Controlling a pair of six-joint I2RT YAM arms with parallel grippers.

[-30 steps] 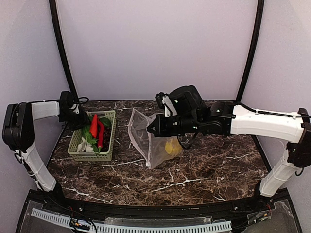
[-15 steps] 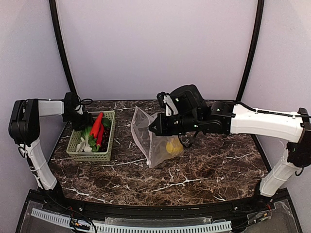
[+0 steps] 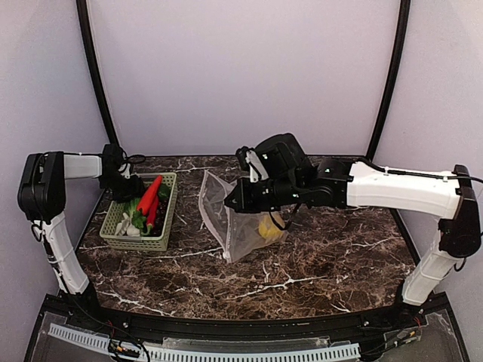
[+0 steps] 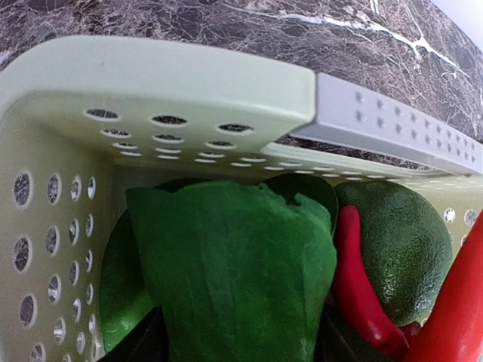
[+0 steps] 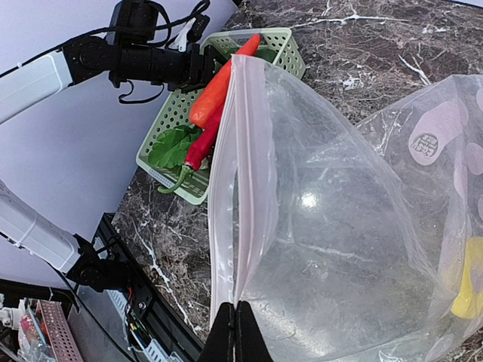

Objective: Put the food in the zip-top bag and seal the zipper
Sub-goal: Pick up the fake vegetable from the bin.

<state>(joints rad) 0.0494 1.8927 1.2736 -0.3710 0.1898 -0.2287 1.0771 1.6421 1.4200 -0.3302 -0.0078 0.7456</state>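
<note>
The clear zip-top bag (image 3: 226, 222) stands upright at mid-table with the yellow lemon (image 3: 267, 227) inside it. My right gripper (image 3: 231, 202) is shut on the bag's mouth edge; in the right wrist view the shut gripper (image 5: 235, 308) pinches the zipper strip (image 5: 243, 173), and the bag (image 5: 339, 226) hangs open. The red chili peppers (image 3: 149, 197), green leafy vegetable (image 4: 234, 264) and white piece (image 3: 124, 226) lie in the pale green basket (image 3: 166, 226). My left gripper (image 3: 124, 185) is inside the basket's far corner, jaws closed on the leaf.
In the left wrist view a dark green round fruit (image 4: 400, 241) and a red chili (image 4: 358, 279) lie beside the leaf, under the basket's rim (image 4: 166, 75). The basket is at the table's left side. The left arm (image 5: 143, 60) reaches over the basket's far edge.
My left gripper has moved right into the basket's far corner, and the chilis tilted and the basket shifted a little. My right gripper with the bag moved slightly left.
</note>
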